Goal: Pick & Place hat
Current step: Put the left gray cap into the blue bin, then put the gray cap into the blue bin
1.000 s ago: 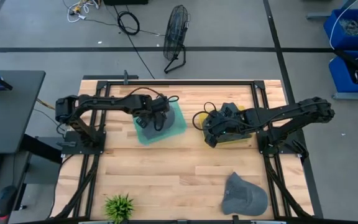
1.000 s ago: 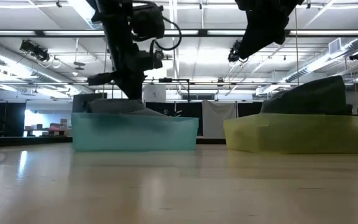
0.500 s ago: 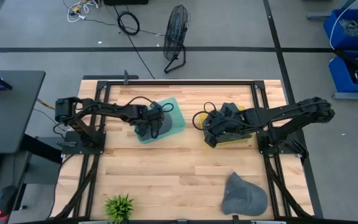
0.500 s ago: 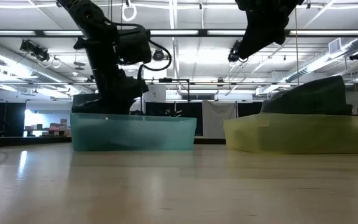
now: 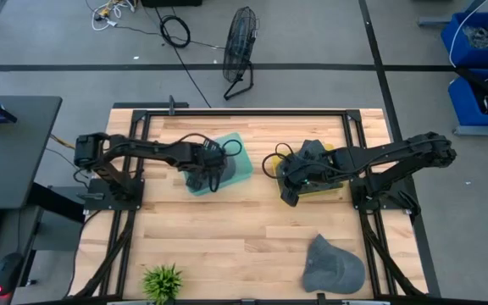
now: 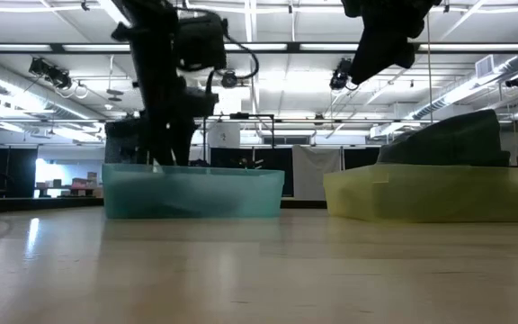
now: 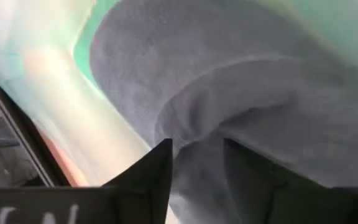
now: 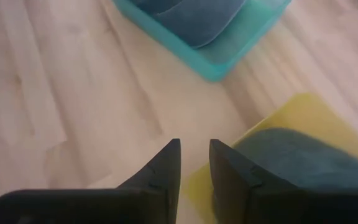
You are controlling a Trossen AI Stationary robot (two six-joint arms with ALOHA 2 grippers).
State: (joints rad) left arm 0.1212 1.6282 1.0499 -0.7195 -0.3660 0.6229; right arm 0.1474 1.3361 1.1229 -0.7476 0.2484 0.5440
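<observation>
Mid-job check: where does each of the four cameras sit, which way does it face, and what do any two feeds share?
High view: overhead, straight down; both arms, teal bin, loose grey hat.
Low view: table height, level across; arms drop from above, yellow bin.
Left wrist view: in the teal bin, left pincer against a grey hat.
Right wrist view: right pincer over the yellow bin.
Shared: both bins in the high, low and right wrist views.

Teal bin (image 5: pixel 237 161) holds a grey hat (image 7: pixel 241 93); yellow bin (image 6: pixel 439 193) a dark one; table (image 5: pixel 227 237) pale wood
</observation>
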